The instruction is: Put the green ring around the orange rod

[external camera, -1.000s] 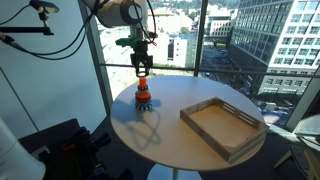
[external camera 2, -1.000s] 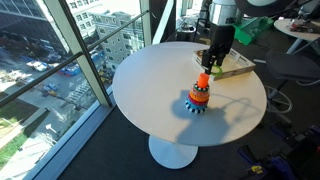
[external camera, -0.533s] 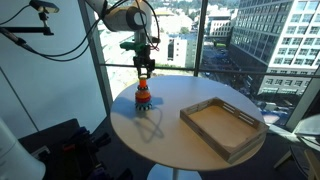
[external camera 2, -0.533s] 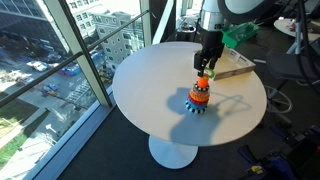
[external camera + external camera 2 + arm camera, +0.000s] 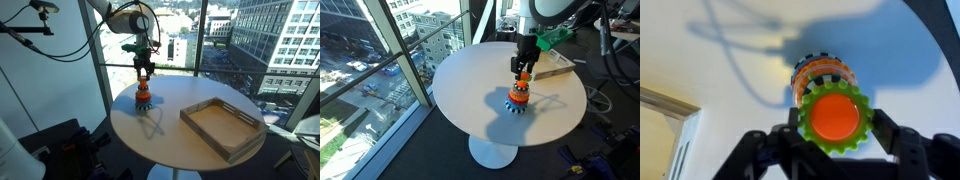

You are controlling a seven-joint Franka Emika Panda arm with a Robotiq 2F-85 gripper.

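Two fingers point(image 5: 890, 140) of the gripper point(image 5: 836, 130) are seen closed on the ring point(image 5: 835, 147) from either side, right at the top of the rod point(image 5: 835, 115), whose orange tip fills its hole. Underneath, the rod is stood upright on the table point(image 5: 470, 90), and beyond it a tray point(image 5: 222, 125) is laid.

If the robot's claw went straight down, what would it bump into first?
Most likely the rings already stacked on the orange rod: the gripper points straight down at them, a finger on each side. The gap between them is hard to judge.
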